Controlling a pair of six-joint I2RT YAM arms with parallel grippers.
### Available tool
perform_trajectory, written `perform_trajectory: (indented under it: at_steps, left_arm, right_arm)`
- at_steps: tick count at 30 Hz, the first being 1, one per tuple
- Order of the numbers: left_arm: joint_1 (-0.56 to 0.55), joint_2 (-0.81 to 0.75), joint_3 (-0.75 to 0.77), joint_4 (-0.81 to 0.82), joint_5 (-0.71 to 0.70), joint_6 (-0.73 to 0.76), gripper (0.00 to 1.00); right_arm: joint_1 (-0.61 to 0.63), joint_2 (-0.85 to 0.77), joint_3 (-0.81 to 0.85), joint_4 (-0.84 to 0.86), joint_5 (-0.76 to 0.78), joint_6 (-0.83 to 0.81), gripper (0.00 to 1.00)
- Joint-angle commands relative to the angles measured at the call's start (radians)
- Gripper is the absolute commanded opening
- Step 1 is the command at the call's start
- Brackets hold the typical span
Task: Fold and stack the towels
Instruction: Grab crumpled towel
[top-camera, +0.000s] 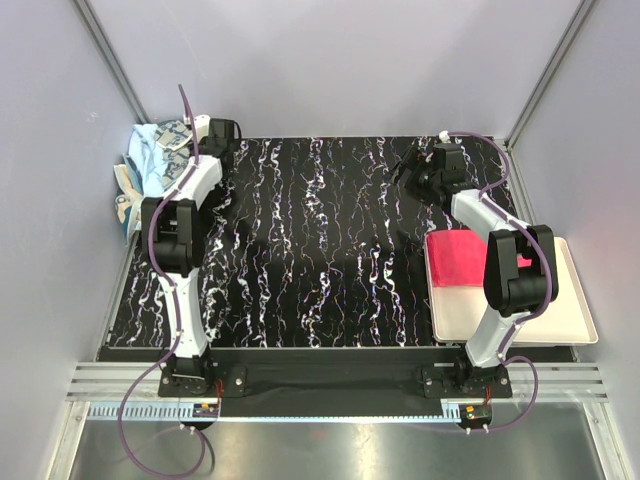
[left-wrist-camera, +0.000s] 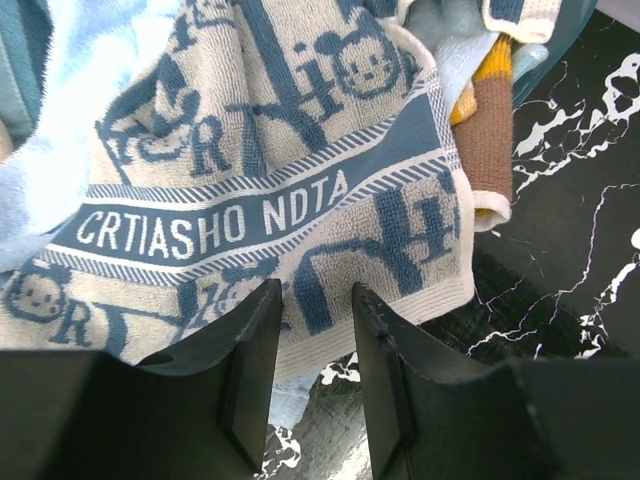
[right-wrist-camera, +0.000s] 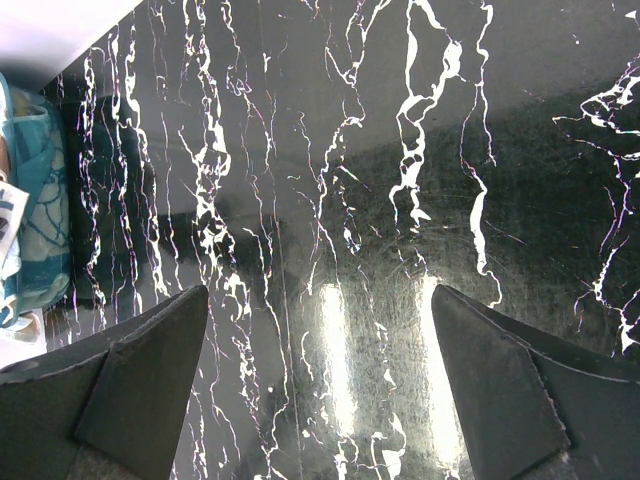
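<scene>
The towels lie in a loose pile (top-camera: 155, 160) at the back left corner. In the left wrist view the pale grey towel with a dark-blue monogram pattern (left-wrist-camera: 260, 200) lies on top. A light blue towel (left-wrist-camera: 60, 120) is to its left and a cream towel with coloured blocks (left-wrist-camera: 488, 110) is to its right. My left gripper (left-wrist-camera: 315, 300) (top-camera: 197, 140) is narrowly open and empty at the monogram towel's near edge. A folded pink-red towel (top-camera: 466, 258) lies on the cream tray (top-camera: 560, 320). My right gripper (right-wrist-camera: 320, 300) (top-camera: 405, 165) is wide open and empty over the bare table.
A teal towel is part of the pile at the table's left edge; it also shows in the right wrist view (right-wrist-camera: 35, 220). The black marbled tabletop (top-camera: 320, 250) lies between the arms. Grey walls close the back and sides.
</scene>
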Motion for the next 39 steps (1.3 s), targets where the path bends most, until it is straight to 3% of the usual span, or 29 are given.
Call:
perform_trajectory:
  at_steps: [1,8,14,18,26,29,30,32,39]
  left_arm:
    - [0.021,0.011,0.041,0.038,0.028,-0.027,0.4]
    - [0.023,0.001,0.037,0.061,0.028,-0.024,0.23]
    - [0.023,-0.041,0.058,0.08,0.008,0.001,0.16]
    - [0.023,-0.088,0.061,0.1,-0.006,0.025,0.01]
    - [0.003,-0.206,0.021,0.173,0.031,0.049,0.0]
    - [-0.035,-0.249,0.023,0.18,0.032,0.067,0.0]
    - [-0.048,-0.26,0.02,0.184,0.032,0.069,0.0]
    - [-0.086,-0.298,0.011,0.195,0.032,0.078,0.0]
    - [-0.268,-0.386,0.032,0.172,0.039,0.136,0.0]
  right_arm:
    - [0.007,-0.009,0.024,0.023,-0.003,-0.012,1.0]
    - [0.007,-0.006,0.029,0.019,0.001,-0.016,1.0]
    - [0.007,-0.004,0.032,0.014,0.004,-0.021,1.0]
    - [0.008,-0.004,0.033,0.013,0.004,-0.025,1.0]
    - [0.03,-0.006,0.049,-0.01,0.044,-0.062,1.0]
    - [0.088,-0.038,0.064,-0.036,0.182,-0.131,1.0]
    - [0.12,-0.049,0.07,-0.059,0.325,-0.163,1.0]
    - [0.175,-0.078,0.084,-0.06,0.442,-0.22,1.0]
    - [0.175,-0.11,0.102,-0.052,0.416,-0.142,1.0]
